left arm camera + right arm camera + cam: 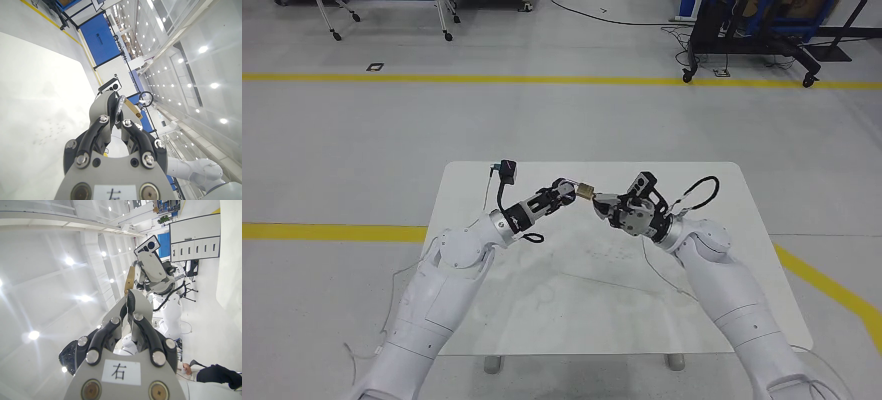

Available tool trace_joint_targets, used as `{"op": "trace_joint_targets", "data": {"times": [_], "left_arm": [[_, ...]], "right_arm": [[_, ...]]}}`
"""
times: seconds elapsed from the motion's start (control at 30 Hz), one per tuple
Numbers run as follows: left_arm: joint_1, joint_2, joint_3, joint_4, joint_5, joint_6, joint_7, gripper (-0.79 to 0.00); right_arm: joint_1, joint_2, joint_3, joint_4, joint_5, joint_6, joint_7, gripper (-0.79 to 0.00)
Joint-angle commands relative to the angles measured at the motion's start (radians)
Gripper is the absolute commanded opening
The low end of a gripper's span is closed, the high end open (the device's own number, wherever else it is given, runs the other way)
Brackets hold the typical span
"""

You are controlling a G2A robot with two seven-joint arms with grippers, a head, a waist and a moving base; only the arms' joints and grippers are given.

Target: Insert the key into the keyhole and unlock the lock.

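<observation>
Left gripper [568, 190] is clamped tight on the brass padlock [585, 189], held above the white table [492, 330]. Just beside it, the right gripper [602, 204] pinches the key [126, 297] at the padlock's base. This looks like the insertion step: keep the blade in line with the keyhole, push straight, then twist. The right wrist view gives that alignment edge-on, where the top view offers a mere brass fleck.

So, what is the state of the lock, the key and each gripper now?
lock: held above the table by the left gripper; shackle state hidden.
key: pinched in the right gripper, tip at the lock's end; depth unclear.
left gripper: shut on the lock.
right gripper: shut on the key.
</observation>
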Motion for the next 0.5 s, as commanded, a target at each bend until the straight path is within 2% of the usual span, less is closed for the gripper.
{"op": "trace_joint_targets", "data": {"times": [0.0,0.03,0.07,0.1,0.13,0.23,0.47], "left_arm": [[-0.001,0.000,0.000,0.002,-0.001,0.007,0.005,-0.785],[-0.002,-0.001,0.000,0.004,-0.001,0.012,0.007,-0.785],[-0.004,-0.001,0.001,0.007,0.000,0.024,0.009,-0.785],[-0.006,-0.001,0.002,0.008,0.001,0.032,0.011,-0.785],[-0.008,-0.002,0.004,0.011,0.001,0.041,0.013,-0.785],[-0.017,-0.003,0.011,0.017,0.008,0.070,0.015,-0.785],[-0.057,-0.007,0.062,0.042,0.111,0.196,0.001,-0.785]], "right_arm": [[-0.002,0.003,0.003,-0.007,-0.021,0.002,0.002,-0.551],[-0.004,0.005,0.005,-0.011,-0.036,0.006,0.003,-0.434],[-0.004,0.009,0.005,-0.016,-0.063,0.016,0.003,-0.379],[-0.005,0.012,0.006,-0.018,-0.084,0.035,0.000,-0.031],[-0.003,0.015,0.009,-0.021,-0.105,0.055,-0.012,0.000],[-0.010,0.023,0.026,-0.032,-0.108,0.085,0.008,0.000],[-0.065,0.051,0.144,-0.071,-0.080,0.071,0.046,0.000]]}}
